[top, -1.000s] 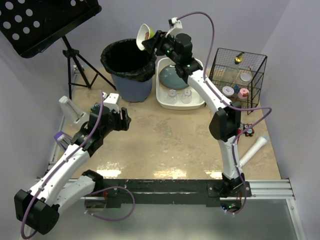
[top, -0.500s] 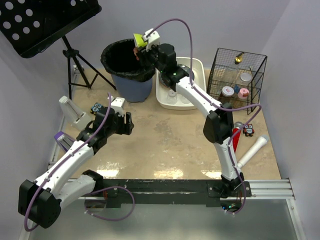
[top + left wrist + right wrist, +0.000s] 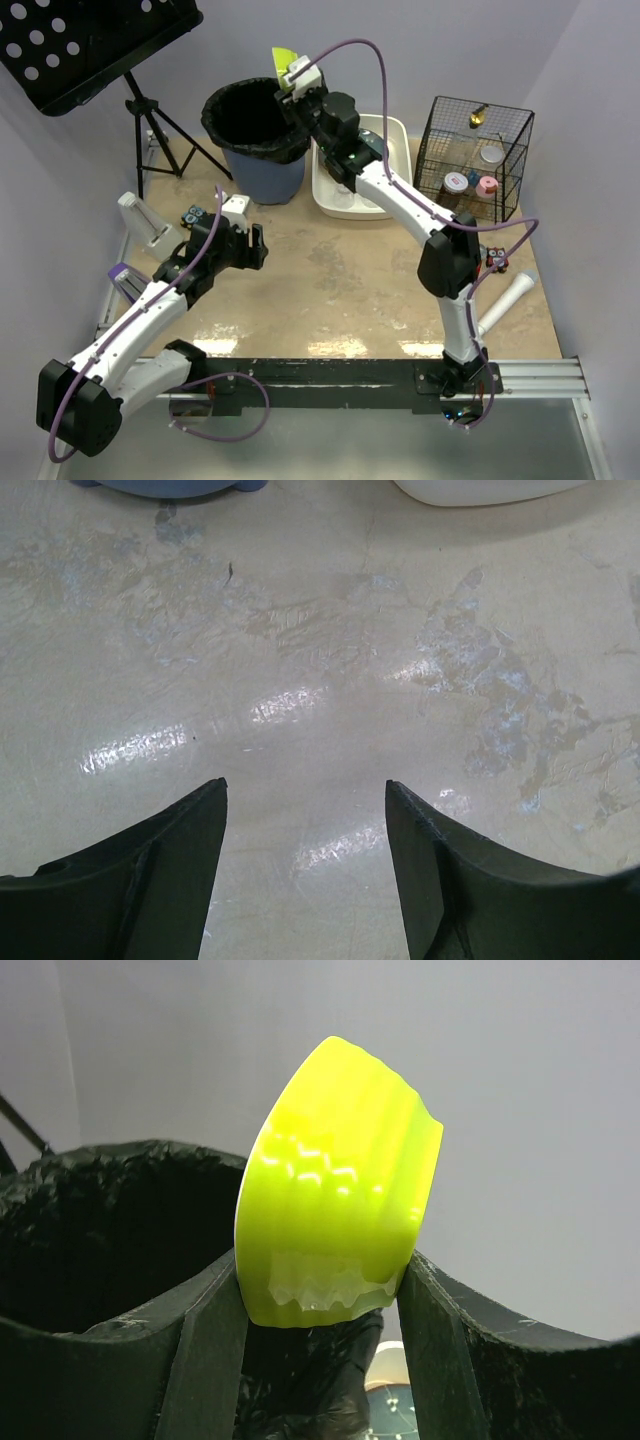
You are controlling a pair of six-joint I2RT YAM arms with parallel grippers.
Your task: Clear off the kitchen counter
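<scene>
Top view: your right claw (image 3: 289,86) has turned the yellow-green cup (image 3: 285,56) at the bin's (image 3: 215,106) 1 o'clock rim, so a drop looks next. The surface (image 3: 340,290) fills mid-frame, long axis 9-to-3. Left wrist: left claw (image 3: 305,790) wide, empty, above the surface. Right wrist: claw clamps the cup.

The right gripper (image 3: 291,88) has rolled over at the wrist and stayed above the bin's (image 3: 218,138) far right rim. The cup (image 3: 285,57) it clamps now sticks up showing yellow-green instead of its pale mouth. Its forearm has swung left across the tub (image 3: 398,126), hiding the bowl there. The left gripper (image 3: 254,246) has eased slightly toward the counter's (image 3: 330,290) middle.
</scene>
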